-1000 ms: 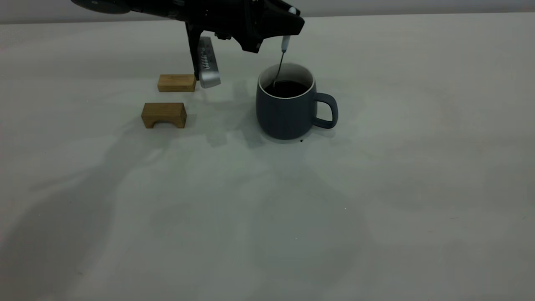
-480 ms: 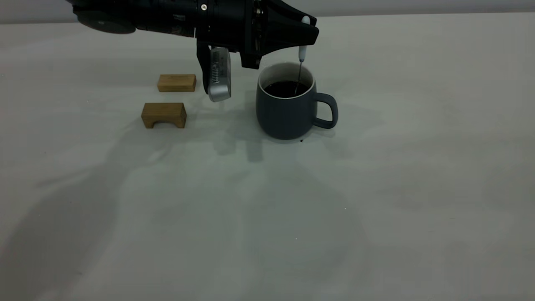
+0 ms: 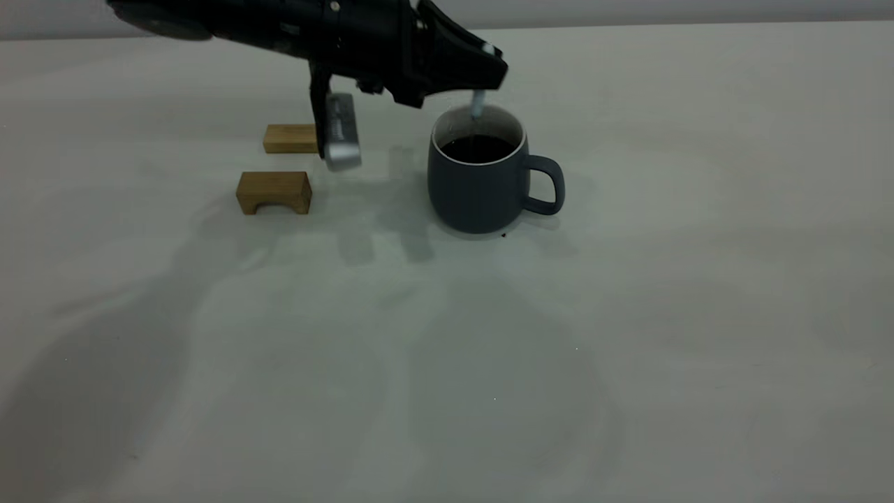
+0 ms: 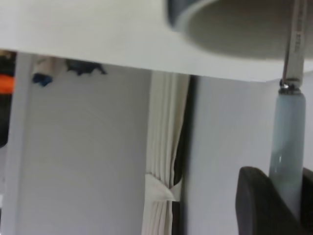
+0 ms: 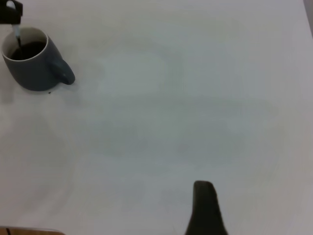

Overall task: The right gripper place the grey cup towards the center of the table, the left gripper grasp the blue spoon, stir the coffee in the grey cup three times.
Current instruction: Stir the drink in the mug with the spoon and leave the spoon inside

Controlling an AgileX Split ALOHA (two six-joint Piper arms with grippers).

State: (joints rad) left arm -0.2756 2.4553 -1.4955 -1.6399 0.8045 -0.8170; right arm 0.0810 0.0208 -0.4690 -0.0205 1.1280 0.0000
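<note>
Left gripper [image 3: 482, 73] hung over the far rim of the grey cup [image 3: 478, 183], its fingers clamped on the pale handle of the blue spoon [image 3: 478, 103]. Directly below the gripper, the spoon pointed down into the cup; its lower part was lost against the coffee [image 3: 477, 148], so the depth of the bowl could not be read. In the left wrist view the spoon handle [image 4: 288, 156] sat between the dark fingertips [image 4: 257, 200], with the metal neck running on toward the cup's pale interior [image 4: 234, 34].

The cup stood upright on the table [image 3: 628, 314], just below and slightly to the camera side of the gripper tip, handle pointing away from the left arm toward the right side of the table. A tiny dark speck [image 3: 503, 235] lay on the table at the cup's base.

Two brown wooden blocks sat beside the arm, on the side away from the cup: a flat block [image 3: 288, 138] partly behind the arm's silver-grey part [image 3: 340, 136], and an arched block [image 3: 274, 192] nearer the camera.

Right gripper [image 5: 205, 208] was parked well apart from the cup; only one dark finger showed, so its state could not be told.
</note>
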